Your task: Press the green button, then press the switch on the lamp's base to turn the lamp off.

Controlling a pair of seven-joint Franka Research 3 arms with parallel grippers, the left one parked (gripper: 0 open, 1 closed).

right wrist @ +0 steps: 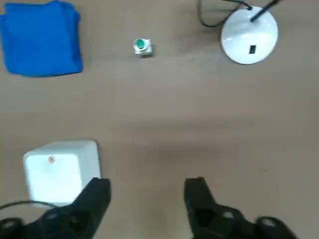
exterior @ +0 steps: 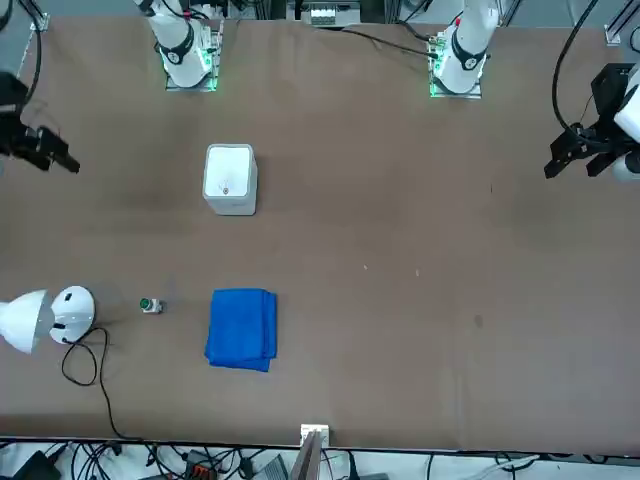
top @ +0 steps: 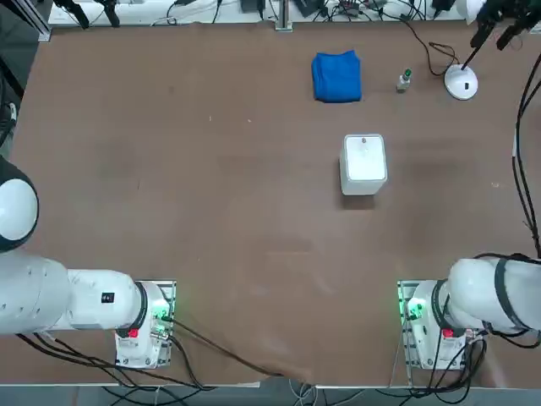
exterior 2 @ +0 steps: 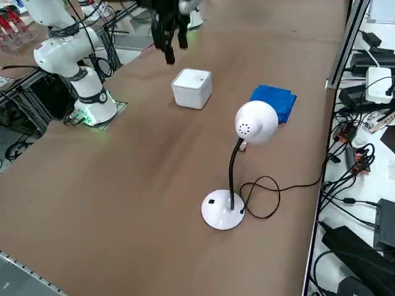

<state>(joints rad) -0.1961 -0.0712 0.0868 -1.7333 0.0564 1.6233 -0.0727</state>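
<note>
Fingers (right wrist: 97, 194) spread wide and holding nothing, our right gripper (right wrist: 147, 183) hung above the table (right wrist: 159, 99); the green button (right wrist: 141, 46) lay ahead, near its midline, between blue cloth (right wrist: 41, 40) and lamp's base (right wrist: 244, 42).

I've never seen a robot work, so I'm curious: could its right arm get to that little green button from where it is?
Probably yes: the right gripper hangs open, and nothing stands over the green button.

A blue cloth (top: 336, 77) is lying folded on the brown desk (top: 211, 169), and a white rounded box (top: 364, 164) is sitting near it, its pale lid facing up.
</note>
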